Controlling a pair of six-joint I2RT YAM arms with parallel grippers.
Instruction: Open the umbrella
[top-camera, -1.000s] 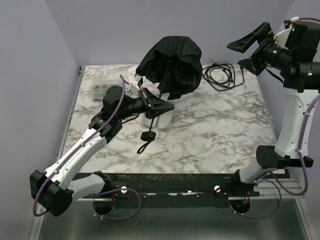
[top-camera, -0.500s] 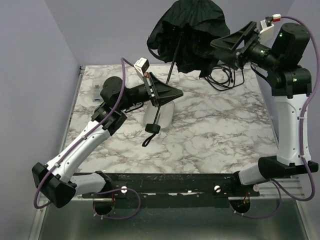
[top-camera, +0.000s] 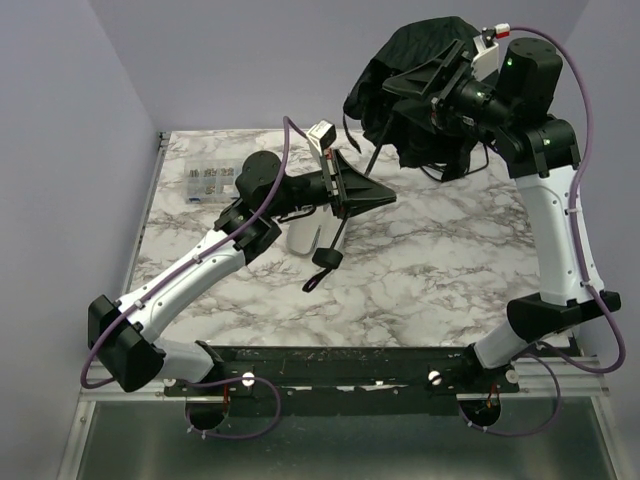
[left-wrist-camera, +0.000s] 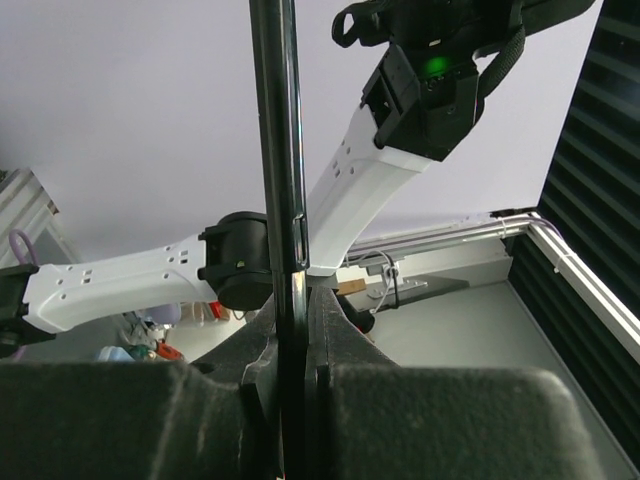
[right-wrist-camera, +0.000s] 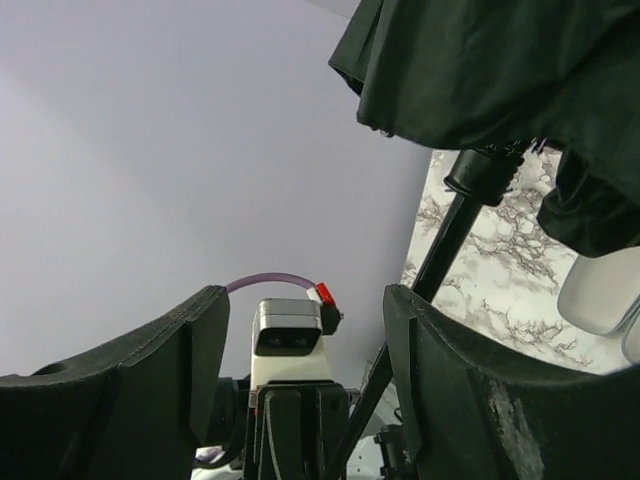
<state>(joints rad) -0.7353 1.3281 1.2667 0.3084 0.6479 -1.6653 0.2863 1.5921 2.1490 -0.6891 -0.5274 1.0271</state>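
The umbrella is held up off the table, tilted, with its black canopy still bunched at the top right. Its thin shaft runs down to the round handle, where a strap hangs. My left gripper is shut on the shaft, low down near the handle. My right gripper stands open right beside the canopy's lower edge. In the right wrist view the canopy hangs just above the open fingers, and the shaft runs past the right finger, beyond the jaws.
A pale plastic tray lies on the marble table under the left gripper. A coiled black cable lies at the back right, partly behind the canopy. A small clear compartment box sits at the back left.
The left arm has raised the umbrella and carried it to the right. The right arm has swung left and in towards the canopy, and its jaws have narrowed somewhat.
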